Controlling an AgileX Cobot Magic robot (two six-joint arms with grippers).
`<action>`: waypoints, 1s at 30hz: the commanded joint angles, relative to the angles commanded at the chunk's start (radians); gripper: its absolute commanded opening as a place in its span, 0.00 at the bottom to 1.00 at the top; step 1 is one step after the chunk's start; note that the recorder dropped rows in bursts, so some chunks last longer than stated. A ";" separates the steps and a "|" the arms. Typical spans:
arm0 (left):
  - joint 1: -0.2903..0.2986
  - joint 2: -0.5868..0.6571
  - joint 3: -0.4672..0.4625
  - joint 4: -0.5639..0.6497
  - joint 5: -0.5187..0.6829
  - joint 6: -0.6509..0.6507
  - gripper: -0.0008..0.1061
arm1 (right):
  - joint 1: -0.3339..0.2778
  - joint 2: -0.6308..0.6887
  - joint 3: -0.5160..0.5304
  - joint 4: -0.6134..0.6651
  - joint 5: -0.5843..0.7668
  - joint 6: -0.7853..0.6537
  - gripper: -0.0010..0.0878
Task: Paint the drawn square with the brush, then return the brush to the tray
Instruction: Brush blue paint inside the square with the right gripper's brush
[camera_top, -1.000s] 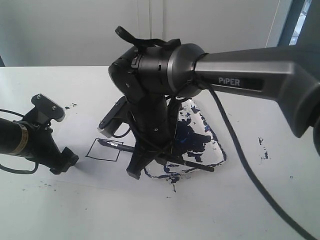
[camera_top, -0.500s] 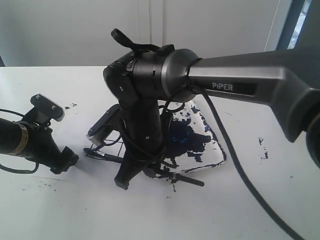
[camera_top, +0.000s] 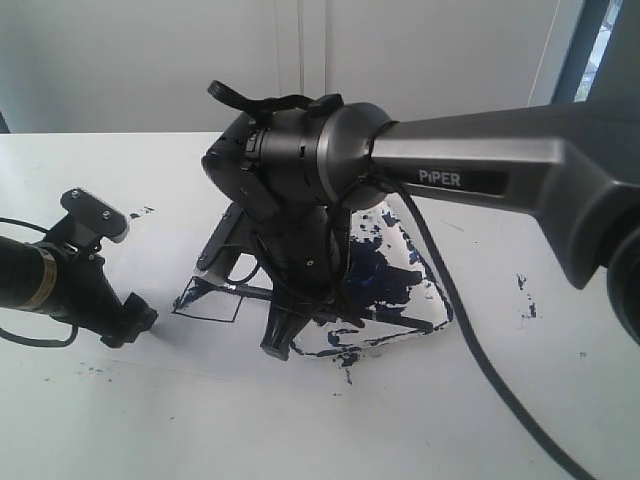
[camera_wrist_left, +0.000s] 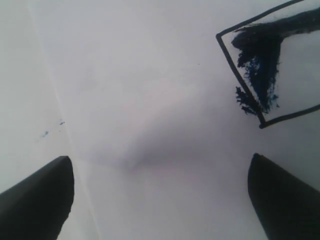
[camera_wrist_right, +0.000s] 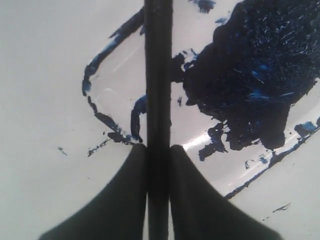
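The drawn square (camera_top: 208, 301) lies on the white paper left of the tray (camera_top: 436, 292). In the left wrist view the square (camera_wrist_left: 280, 70) has a dark blue smear along one side. My right gripper (camera_top: 283, 345) points down at the tray's left edge, shut on the brush (camera_top: 400, 320). The thin black brush runs from the square's upper left corner across the tray. In the right wrist view the brush (camera_wrist_right: 158, 75) passes between the shut fingers of my right gripper (camera_wrist_right: 158, 167), over the tray (camera_wrist_right: 120, 85). My left gripper (camera_top: 135, 322) rests left of the square, and its wrist view shows the gripper (camera_wrist_left: 160, 200) open and empty.
A big dark blue paint patch (camera_wrist_right: 250, 75) covers much of the tray. A black cable (camera_top: 470, 340) hangs from the right arm over the table's right side. Blue paint specks (camera_top: 525, 295) dot the table right of the tray. The paper's edge (camera_top: 150, 358) runs near the front.
My right gripper swept the brush to the left and toward the front half a second ago, then came back right. The left arm has not moved.
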 joint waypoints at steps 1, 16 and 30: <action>0.000 0.000 0.000 0.000 0.000 0.000 0.89 | 0.000 0.000 0.000 0.004 0.000 0.000 0.01; 0.000 0.000 0.000 0.000 0.000 -0.023 0.89 | 0.000 -0.008 0.047 0.094 0.000 -0.034 0.01; 0.000 0.000 0.000 0.000 0.000 -0.023 0.89 | 0.000 -0.009 0.079 -0.065 0.000 0.041 0.01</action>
